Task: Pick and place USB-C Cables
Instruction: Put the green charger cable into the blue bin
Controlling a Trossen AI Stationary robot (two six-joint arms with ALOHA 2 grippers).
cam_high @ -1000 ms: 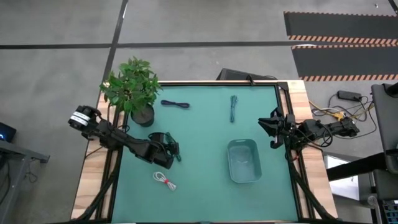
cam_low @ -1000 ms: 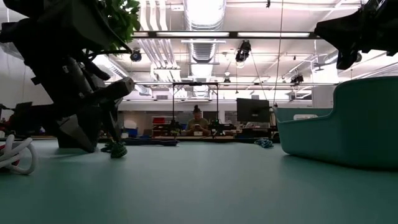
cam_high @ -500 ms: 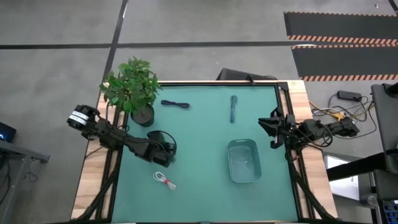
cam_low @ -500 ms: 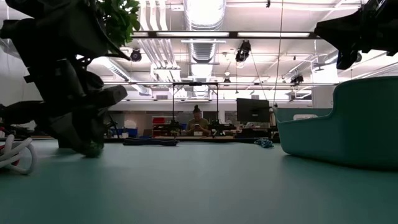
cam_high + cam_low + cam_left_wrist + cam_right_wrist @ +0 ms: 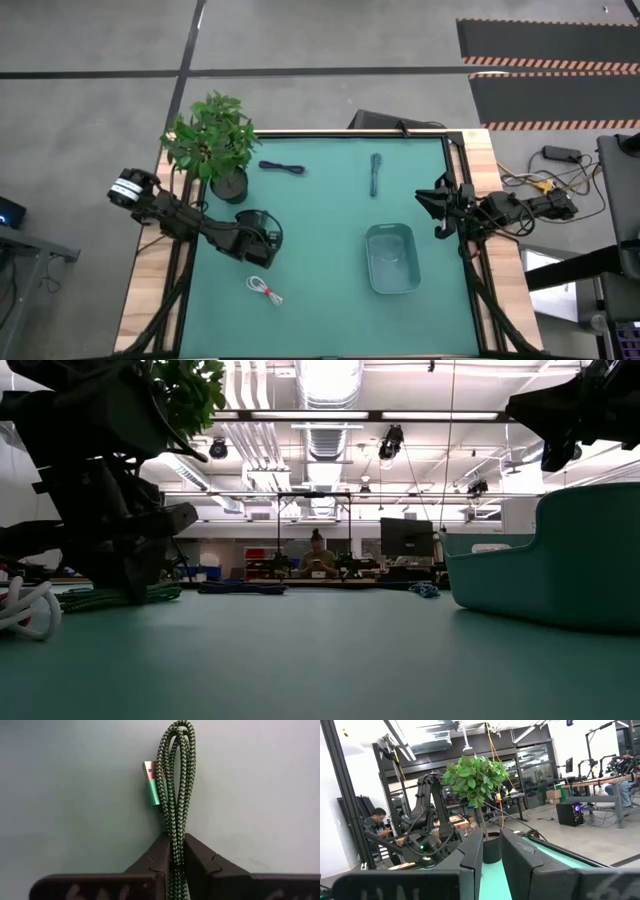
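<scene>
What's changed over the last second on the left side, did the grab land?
Yes. The left gripper closed from wide open onto the dark green cable on the mat near the potted plant. The right gripper, teal bin, white cable, navy cable and second green cable stayed put.

- The left gripper [image 5: 176, 857] has its two dark fingers [image 5: 155, 860] pinched on a dark green braided cable [image 5: 175, 785].
- The cable's folded loops lie on the teal tabletop [image 5: 65, 795] — a green-and-copper plug [image 5: 151, 785] rests just beside them.
</scene>
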